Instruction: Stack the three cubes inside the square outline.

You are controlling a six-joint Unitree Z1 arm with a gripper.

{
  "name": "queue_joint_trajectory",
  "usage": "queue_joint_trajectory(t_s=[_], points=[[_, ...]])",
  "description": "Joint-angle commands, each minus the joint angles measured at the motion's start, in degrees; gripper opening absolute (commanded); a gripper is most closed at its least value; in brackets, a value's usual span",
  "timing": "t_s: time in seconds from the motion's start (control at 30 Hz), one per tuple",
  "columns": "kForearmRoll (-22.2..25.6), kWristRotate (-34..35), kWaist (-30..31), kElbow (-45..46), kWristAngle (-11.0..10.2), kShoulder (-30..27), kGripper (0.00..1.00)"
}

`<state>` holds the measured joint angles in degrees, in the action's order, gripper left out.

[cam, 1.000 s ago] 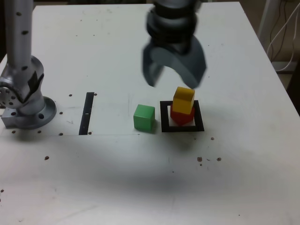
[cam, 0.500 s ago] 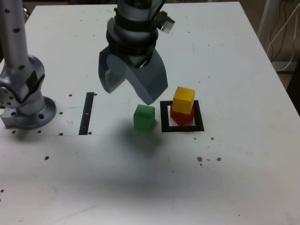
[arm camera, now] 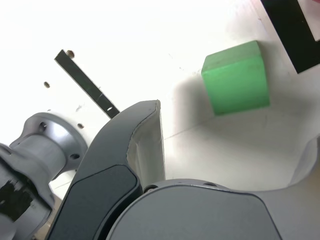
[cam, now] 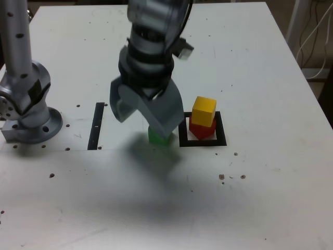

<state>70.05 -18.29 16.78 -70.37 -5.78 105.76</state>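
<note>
Gripper (cam: 143, 126) is open w/ nothing in it, hanging just above the green cube (cam: 158, 136) — cube's on the table beside the square outline (cam: 183, 136), toward the exterior view's left. It's below the jaws, under the exterior view's right-hand finger, so next move's prob. down + a bit right — yellow cube (cam: 203, 110) sits on red (cam: 202, 131) tho, so mind that.

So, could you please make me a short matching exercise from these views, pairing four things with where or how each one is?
Things:
1. Red cube
2. Yellow cube
3. Green cube
4. Gripper

Descriptions:
A. Outside the square outline, on the table
B. Open, holding nothing
C. Directly beneath another cube
D. On top of another cube

Pairs: 1-C, 2-D, 3-A, 4-B
</note>
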Motion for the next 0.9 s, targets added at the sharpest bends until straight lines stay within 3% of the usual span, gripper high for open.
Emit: queue_joint_trajectory(t_s=[0.0, 0.17, 0.67, 0.87], points=[[-1.6, 0.1, 0.1, 0.7, -0.2, 1.0, 1.0], [-4.2, -0.2, -0.3, 2.1, -0.5, 3.1, 0.98], [-5.0, -0.7, -1.8, 3.4, -1.5, 6.0, 0.87], [-8.6, -0.9, -2.8, 4.8, -1.8, 5.6, 0.83]])
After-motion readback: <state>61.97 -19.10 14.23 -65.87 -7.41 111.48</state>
